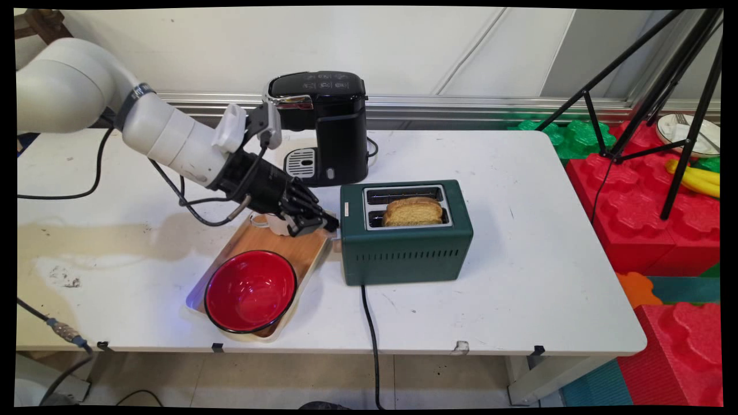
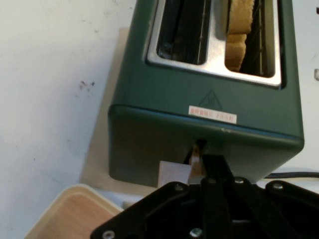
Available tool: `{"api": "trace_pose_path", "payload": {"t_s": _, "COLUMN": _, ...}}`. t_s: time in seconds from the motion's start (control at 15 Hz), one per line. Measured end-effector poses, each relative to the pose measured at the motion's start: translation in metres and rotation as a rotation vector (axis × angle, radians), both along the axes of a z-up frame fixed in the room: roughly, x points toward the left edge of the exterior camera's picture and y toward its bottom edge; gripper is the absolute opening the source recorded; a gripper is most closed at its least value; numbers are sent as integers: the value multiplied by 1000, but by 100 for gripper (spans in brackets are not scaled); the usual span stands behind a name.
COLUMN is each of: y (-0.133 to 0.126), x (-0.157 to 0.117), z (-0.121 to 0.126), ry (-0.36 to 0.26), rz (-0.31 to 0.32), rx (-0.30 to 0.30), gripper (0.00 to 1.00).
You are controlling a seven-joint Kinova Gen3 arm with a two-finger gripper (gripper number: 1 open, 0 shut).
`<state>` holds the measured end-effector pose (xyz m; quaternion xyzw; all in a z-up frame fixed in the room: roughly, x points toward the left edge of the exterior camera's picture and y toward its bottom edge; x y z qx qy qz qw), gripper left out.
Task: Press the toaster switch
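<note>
Nearest the camera, at the table's front edge, a red bowl (image 1: 251, 290) with a black rim sits on the near end of a wooden tray (image 1: 301, 252) with a pale cream lip. Just past the tray's 1 o'clock corner stands a dark green two-slot toaster (image 1: 403, 251), its black cord (image 1: 372, 340) running off the table's front edge toward 6 o'clock. A slice of toast (image 1: 413, 211) stands in the nearer slot, and the farther slot shows dark. At 9 o'clock of the toaster, the black gripper (image 1: 330, 223) reaches in from the upper left with its tip right against the toaster's narrow left end wall. In the hand view the gripper (image 2: 202, 159) meets that end wall at a small slot where a pale lever (image 2: 195, 160) sticks out, and the fingers look drawn together there; whether they actually clench the lever I cannot tell. A small white cup (image 1: 275, 225) is partly hidden under the hand on the tray's far end. At 11 o'clock of the toaster, near the wall, stands a black coffee machine (image 1: 328, 124). All of this rests on the white table (image 1: 519, 242), which is scuffed and stained toward its left side. Beyond the table's right edge lie big red and green foam blocks (image 1: 628, 213) and a black tripod (image 1: 680, 109).
</note>
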<state>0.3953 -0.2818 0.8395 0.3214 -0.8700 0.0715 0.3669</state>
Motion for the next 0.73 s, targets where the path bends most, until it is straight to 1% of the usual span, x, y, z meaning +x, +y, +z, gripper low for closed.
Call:
{"api": "trace_pose_path", "payload": {"t_s": 0.4, "y": 3, "x": 0, "z": -15, "ry": -23, "rz": -16, "rx": 17, "gripper": 0}}
{"api": "trace_pose_path", "payload": {"t_s": 0.73, "y": 8, "x": 6, "z": -19, "ry": -39, "rz": -23, "rx": 22, "gripper": 0}}
